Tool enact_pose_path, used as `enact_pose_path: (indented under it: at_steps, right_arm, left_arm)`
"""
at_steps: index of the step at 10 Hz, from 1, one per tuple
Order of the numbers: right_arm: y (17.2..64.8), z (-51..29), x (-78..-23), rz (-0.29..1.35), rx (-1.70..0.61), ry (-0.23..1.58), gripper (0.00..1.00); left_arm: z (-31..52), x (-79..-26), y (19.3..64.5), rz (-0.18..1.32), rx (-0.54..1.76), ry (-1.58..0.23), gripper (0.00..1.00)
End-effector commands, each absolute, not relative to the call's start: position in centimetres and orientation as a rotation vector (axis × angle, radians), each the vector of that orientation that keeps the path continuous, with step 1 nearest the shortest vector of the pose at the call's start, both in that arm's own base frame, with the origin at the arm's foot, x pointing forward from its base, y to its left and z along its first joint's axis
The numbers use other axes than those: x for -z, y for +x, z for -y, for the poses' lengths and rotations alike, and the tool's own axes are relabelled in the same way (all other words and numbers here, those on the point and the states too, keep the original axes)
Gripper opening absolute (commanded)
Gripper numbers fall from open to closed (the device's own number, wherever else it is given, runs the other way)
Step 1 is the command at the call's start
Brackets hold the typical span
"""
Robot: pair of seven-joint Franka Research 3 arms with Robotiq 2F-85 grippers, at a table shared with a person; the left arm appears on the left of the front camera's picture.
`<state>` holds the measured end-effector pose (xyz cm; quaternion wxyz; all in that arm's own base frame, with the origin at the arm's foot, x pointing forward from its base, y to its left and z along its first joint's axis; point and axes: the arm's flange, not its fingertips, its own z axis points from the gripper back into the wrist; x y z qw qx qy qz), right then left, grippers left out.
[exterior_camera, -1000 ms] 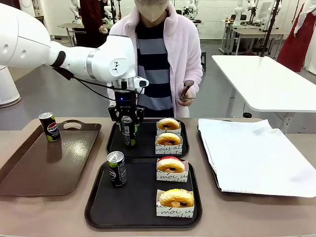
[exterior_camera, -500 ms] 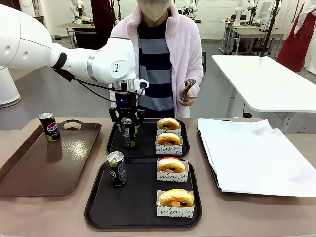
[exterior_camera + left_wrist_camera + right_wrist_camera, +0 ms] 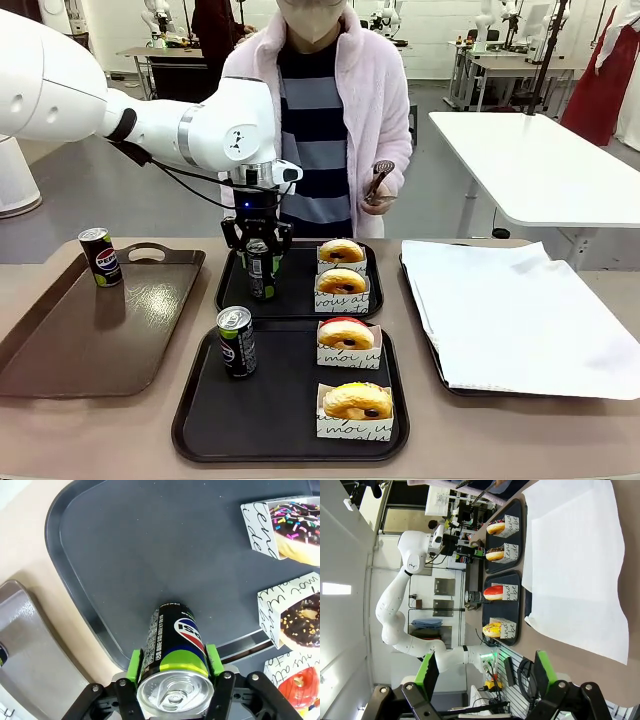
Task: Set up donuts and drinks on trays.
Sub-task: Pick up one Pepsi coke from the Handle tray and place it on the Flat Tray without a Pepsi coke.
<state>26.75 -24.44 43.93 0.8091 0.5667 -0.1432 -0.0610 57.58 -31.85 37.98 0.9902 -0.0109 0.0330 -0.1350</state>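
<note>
Little changed since a second ago: my left gripper [image 3: 257, 243] stays over far tray [image 3: 296, 305], maybe lifted a hair. Can [image 3: 174, 650] stands upright on that tray's left part, between my green pads [image 3: 134, 663]; pads flank its sides, grip unclear. Left arm reaches in from left, wrist pointing straight down. Two donuts [image 3: 341, 266] right of can. Near tray [image 3: 195, 428] holds another can [image 3: 237, 341], two donuts. Right gripper [image 3: 484, 672] open, holding nothing, off to table's side.

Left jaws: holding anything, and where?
Cannot be told: left pads flank the can's upper sides on the far tray, grip unclear. Right jaws open, empty.
</note>
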Motion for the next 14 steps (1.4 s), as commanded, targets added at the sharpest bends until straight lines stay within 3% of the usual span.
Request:
enact_pose_path:
  at_steps: [1, 8, 14]
  right_arm:
    - [26.8, 24.5, -43.9, 0.315, 0.124, 1.224, 1.00]
    - [26.8, 24.5, -43.9, 0.315, 0.124, 1.224, 1.00]
    - [26.8, 24.5, -43.9, 0.315, 0.124, 1.224, 1.00]
  left_arm:
    - [31.5, -38.0, 57.6, -0.043, 0.295, -0.013, 0.99]
    - [31.2, -39.1, 57.0, -0.043, 0.296, -0.033, 1.00]
    - [29.5, -50.1, 47.4, -0.017, 0.408, -0.021, 1.00]
